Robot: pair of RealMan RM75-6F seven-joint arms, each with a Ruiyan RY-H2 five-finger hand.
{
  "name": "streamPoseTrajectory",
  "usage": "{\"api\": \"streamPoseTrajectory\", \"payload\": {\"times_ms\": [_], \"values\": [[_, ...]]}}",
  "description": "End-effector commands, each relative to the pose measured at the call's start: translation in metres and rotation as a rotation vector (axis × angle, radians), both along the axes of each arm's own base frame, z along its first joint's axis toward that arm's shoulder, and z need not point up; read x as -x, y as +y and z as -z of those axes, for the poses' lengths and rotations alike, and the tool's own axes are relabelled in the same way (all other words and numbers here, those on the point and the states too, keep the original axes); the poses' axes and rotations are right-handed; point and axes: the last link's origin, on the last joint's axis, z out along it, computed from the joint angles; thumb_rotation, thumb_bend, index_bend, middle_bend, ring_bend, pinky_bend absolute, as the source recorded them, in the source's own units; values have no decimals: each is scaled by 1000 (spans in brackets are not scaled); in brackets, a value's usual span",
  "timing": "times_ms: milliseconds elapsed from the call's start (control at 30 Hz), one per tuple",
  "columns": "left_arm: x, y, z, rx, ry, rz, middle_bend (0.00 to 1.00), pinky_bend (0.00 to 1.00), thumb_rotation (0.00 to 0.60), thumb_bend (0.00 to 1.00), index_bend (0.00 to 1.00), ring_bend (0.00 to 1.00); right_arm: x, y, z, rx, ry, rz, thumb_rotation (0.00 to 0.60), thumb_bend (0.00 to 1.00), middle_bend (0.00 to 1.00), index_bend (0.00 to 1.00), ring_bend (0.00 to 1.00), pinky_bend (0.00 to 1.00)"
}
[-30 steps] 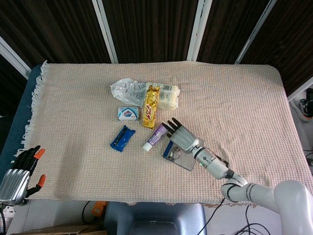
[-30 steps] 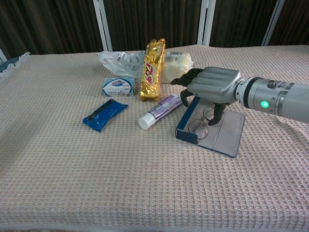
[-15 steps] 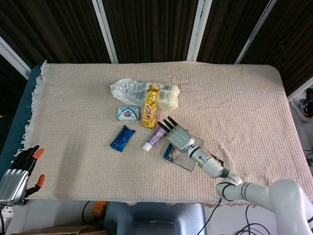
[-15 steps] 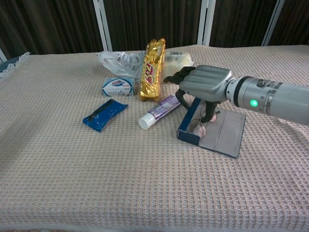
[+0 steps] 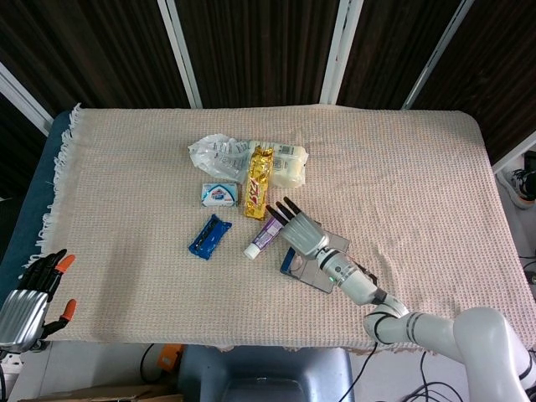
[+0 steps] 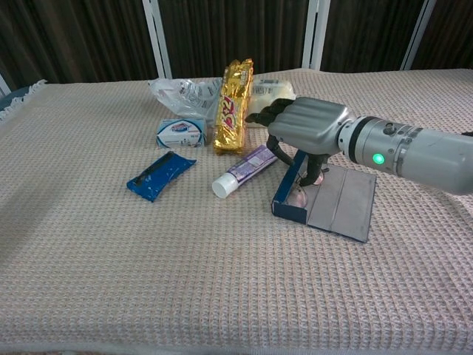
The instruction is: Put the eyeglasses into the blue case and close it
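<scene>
The blue case (image 6: 287, 201) lies open right of the table's middle, its grey lid (image 6: 344, 205) flat on the cloth. My right hand (image 6: 304, 132) hovers over the case's far end, thumb and fingers reaching down into it. The eyeglasses (image 6: 299, 194) sit in the blue tray, pressed by the thumb; both lenses show below the palm. In the head view the right hand (image 5: 301, 231) covers most of the case (image 5: 287, 261) and hides the glasses. My left hand (image 5: 33, 293) hangs off the table's near left corner, fingers apart, holding nothing.
A toothpaste tube (image 6: 244, 168) lies just left of the case, close to the right hand. Behind it stand a gold snack pack (image 6: 235, 106), a soap box (image 6: 181, 132), a clear plastic bag (image 6: 185, 92) and a pale packet (image 6: 270, 90). A blue sachet (image 6: 160, 175) lies further left.
My right hand has shifted left and slightly away along the case, bringing the eyeglasses with it deeper into the blue tray. The left hand has stayed still.
</scene>
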Motion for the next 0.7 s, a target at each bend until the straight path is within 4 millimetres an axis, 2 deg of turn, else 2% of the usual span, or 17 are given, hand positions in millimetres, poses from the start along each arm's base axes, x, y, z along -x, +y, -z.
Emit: {"api": "streamPoseTrajectory", "payload": {"times_ms": [33, 267, 400, 700], "values": [[0, 0, 0, 0, 0, 0, 0, 100, 600, 431, 0, 0, 0, 0, 0, 2, 0, 1, 600, 200, 109, 773, 0, 0], [0, 0, 0, 1, 2, -1, 0, 100, 600, 430, 0, 0, -1, 0, -2, 11, 1, -6, 600, 201, 119, 786, 0, 0], [0, 0, 1, 1, 4, -1, 0, 100, 600, 430, 0, 0, -2, 0, -3, 16, -2, -12, 600, 201, 120, 763, 0, 0], [0, 0, 1, 3, 7, -2, 0, 100, 600, 430, 0, 0, -7, 0, 1, 36, 5, -28, 600, 201, 124, 755, 0, 0]]}}
